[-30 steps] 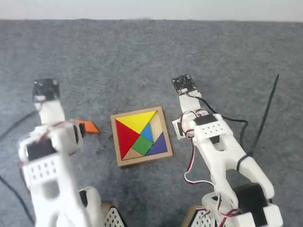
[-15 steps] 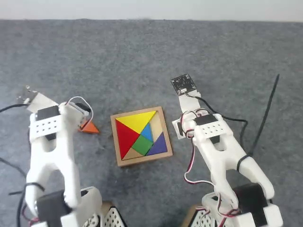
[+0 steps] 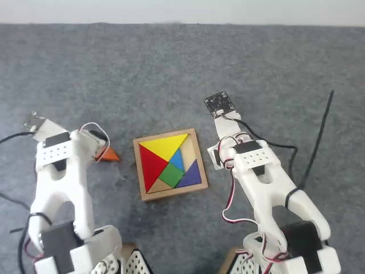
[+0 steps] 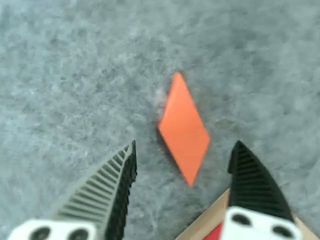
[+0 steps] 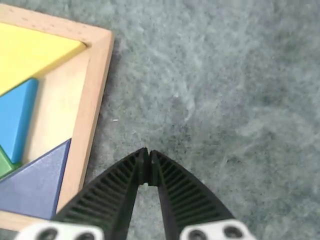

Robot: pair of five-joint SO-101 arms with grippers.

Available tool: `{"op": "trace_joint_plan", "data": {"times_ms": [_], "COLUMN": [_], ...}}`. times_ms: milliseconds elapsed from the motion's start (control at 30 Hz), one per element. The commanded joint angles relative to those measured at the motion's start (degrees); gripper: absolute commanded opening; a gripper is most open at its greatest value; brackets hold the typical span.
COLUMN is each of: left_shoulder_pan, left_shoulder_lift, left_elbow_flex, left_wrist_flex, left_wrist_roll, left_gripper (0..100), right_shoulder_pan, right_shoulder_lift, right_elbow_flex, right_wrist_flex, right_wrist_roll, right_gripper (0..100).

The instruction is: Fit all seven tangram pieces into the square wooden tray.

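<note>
orange piece (image 3: 110, 154) partly hidden behind l. arm (image 3: 60, 171) in high view, tray (image 5: 94, 95) cut off at edge in both wrist views

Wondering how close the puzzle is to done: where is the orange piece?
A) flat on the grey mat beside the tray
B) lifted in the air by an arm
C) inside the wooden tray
A: the orange piece lies flat on the grey mat, outside the tray, with nothing gripping it.
</note>
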Motion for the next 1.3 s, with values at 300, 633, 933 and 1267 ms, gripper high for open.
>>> {"op": "trace_joint_plan", "data": {"times_ms": [300, 633, 933, 1267], "left_shoulder_pan": [3.3, 2.8, 2.9, 3.0], "left_shoulder_lift": [13.5, 15.2, 15.3, 14.9], "left_elbow_flex": [-11.4, -13.1, -14.2, -14.9], "left_wrist_flex": [3.6, 3.2, 3.5, 5.4], "left_wrist_roll": [2.3, -0.1, -2.0, -9.8], "left_gripper": [31, 22, 8, 2], "right_shoulder_pan": [0.4, 0.4, 0.4, 0.4], "right_shoulder_lift": [-3.1, -3.2, -3.5, -3.6], "right_elbow_flex": [-0.5, -0.5, -0.5, -0.5], "right_wrist_flex": [-0.7, -0.7, -0.6, -0.5], "right_wrist_roll": [1.0, 1.0, 1.0, 1.0], "right_gripper": [0.9, 0.9, 0.9, 0.9]}}
